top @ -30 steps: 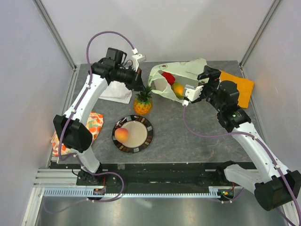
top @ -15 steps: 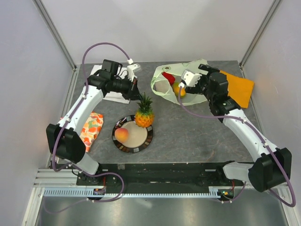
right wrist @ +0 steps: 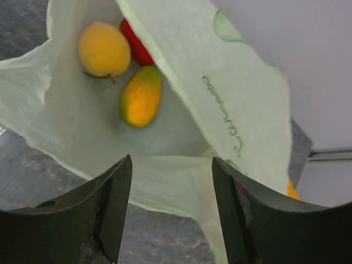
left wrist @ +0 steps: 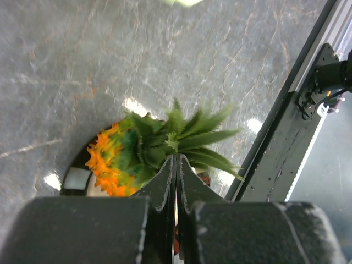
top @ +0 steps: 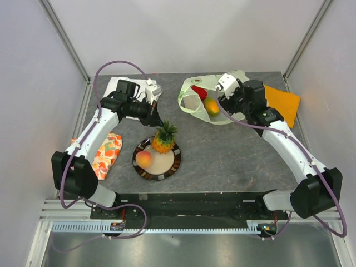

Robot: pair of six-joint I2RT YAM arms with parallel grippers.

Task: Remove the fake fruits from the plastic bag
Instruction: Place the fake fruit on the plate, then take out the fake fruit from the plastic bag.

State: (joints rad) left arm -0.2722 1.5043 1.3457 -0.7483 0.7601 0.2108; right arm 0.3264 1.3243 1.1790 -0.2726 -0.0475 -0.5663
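My left gripper [top: 160, 124] is shut on the green crown of the pineapple [top: 163, 141] and holds it over the far edge of the dark-rimmed plate [top: 174, 164]. In the left wrist view the fingers [left wrist: 165, 181] pinch the crown leaves of the pineapple [left wrist: 118, 157]. The peach [top: 144, 159] lies on the plate. The pale-green plastic bag [top: 192, 103] lies at the back, mouth open. My right gripper [top: 218, 102] is open just above its near edge [right wrist: 171, 165]. Inside the bag [right wrist: 220, 99] lie a mango [right wrist: 141, 96], a round yellow fruit [right wrist: 104, 48] and a red piece [right wrist: 136, 47].
A white folded cloth [top: 123, 84] lies at the back left under the left arm. An orange-floral cloth [top: 105, 153] lies at the left edge. A flat orange cloth [top: 282, 100] lies at the back right. Metal frame posts stand at the table's corners.
My left gripper carried the pineapple from beside the bag toward me to the plate. My right gripper moved down and left over the bag, which sank flatter onto the table.
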